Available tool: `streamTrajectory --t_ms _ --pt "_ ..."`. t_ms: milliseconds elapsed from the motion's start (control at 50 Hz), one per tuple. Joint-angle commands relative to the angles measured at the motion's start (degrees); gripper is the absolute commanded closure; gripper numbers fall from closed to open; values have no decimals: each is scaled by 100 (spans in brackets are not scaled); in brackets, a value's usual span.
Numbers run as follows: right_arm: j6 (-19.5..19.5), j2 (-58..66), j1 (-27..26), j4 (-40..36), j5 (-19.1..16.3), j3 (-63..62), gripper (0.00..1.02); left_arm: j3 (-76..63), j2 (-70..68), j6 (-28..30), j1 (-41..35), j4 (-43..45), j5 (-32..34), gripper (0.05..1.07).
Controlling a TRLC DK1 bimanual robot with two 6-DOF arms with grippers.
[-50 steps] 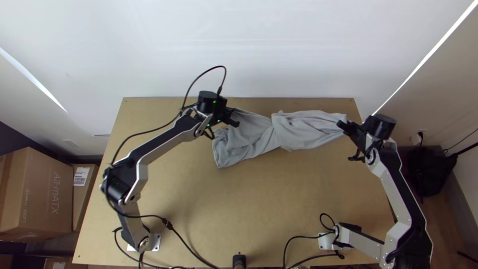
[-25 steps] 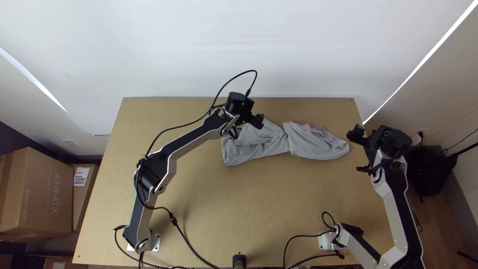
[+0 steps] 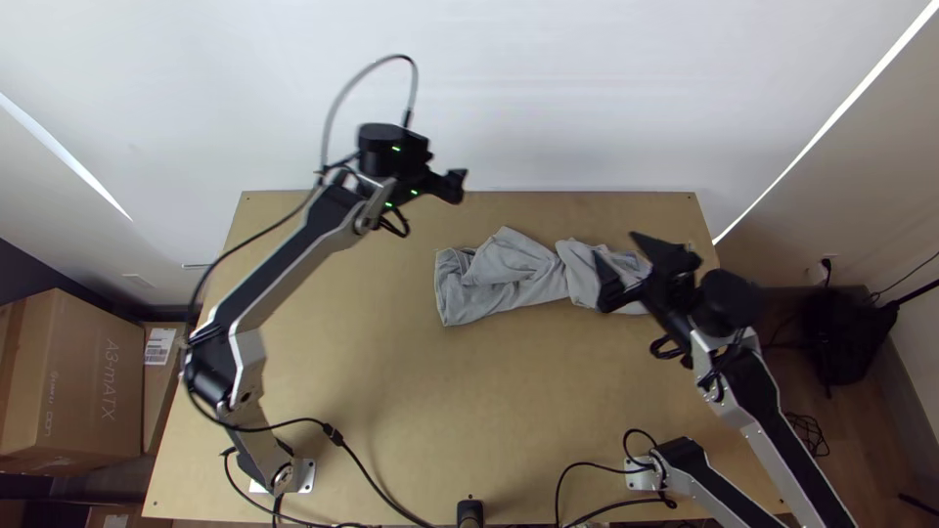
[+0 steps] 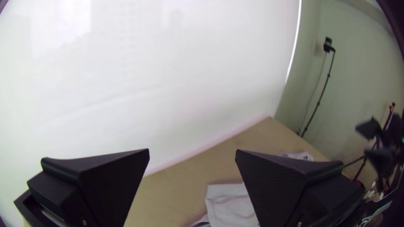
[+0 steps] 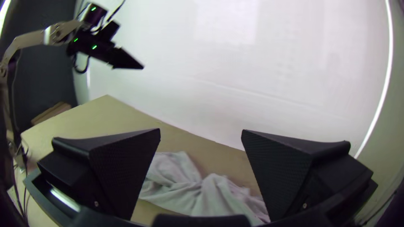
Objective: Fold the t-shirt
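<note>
Two grippers are visible in the top view: left gripper (image 3: pixel 455 186), near the counter's (image 3: pixel 421 391) far edge; right gripper (image 3: pixel 616 259), over the bunched grey t-shirt (image 3: pixel 514 274), masking one end. Left wrist view: black, finely textured fingers (image 4: pixel 111 185) wide apart, empty; t-shirt partly hidden, cut off. Right wrist view: fingers (image 5: pixel 126 168) likewise wide, empty; soft, twisted folds partly covered.

Table (image 3: pixel 421 411): one
T-shirt (image 3: pixel 523 279): one, nearer the table's far edge than its near edge
Arms: two, the left arm (image 3: pixel 284 257) and the right arm (image 3: pixel 771 416)
Grippers: two, the left gripper (image 3: pixel 456 186) and the right gripper (image 3: pixel 615 243)
Fingers: four, two on each gripper
Cardboard boxes (image 3: pixel 83 376): at least three, beyond the table's left edge
Thin black stand (image 4: pixel 318 103): one, past the table's right edge
</note>
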Motion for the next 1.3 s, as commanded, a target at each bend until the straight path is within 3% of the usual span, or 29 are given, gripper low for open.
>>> streamTrajectory --t_ms 0,80,300,680,780,880,1020,1120,1280 --pt "-422 143 896 -16 207 -95 8 -372 -642 -118 307 -104 -35 9" --pt "-519 548 1502 107 435 -87 5 -583 -1028 -118 509 -157 -44 9" --pt "-712 1734 2496 731 471 63 6 -1251 -2048 -259 984 -183 -35 9" --pt "-150 3817 3533 1240 471 775 13 -2262 -3287 -356 1643 -104 -35 9" --pt "-150 4230 3664 1381 471 951 14 -2525 -3463 -364 1784 -42 -35 9" --pt "-97 4608 3691 1601 471 1118 25 -2719 -3586 -364 1925 2 -35 9" --pt "-18 5153 3656 1689 471 1443 25 -2921 -3718 -364 2127 37 -26 9" --pt "17 5478 3585 2031 471 1583 48 -3070 -3797 -356 2276 98 9 9" --pt "114 5962 3445 2128 471 1865 49 -3149 -3832 -320 2496 142 35 9"
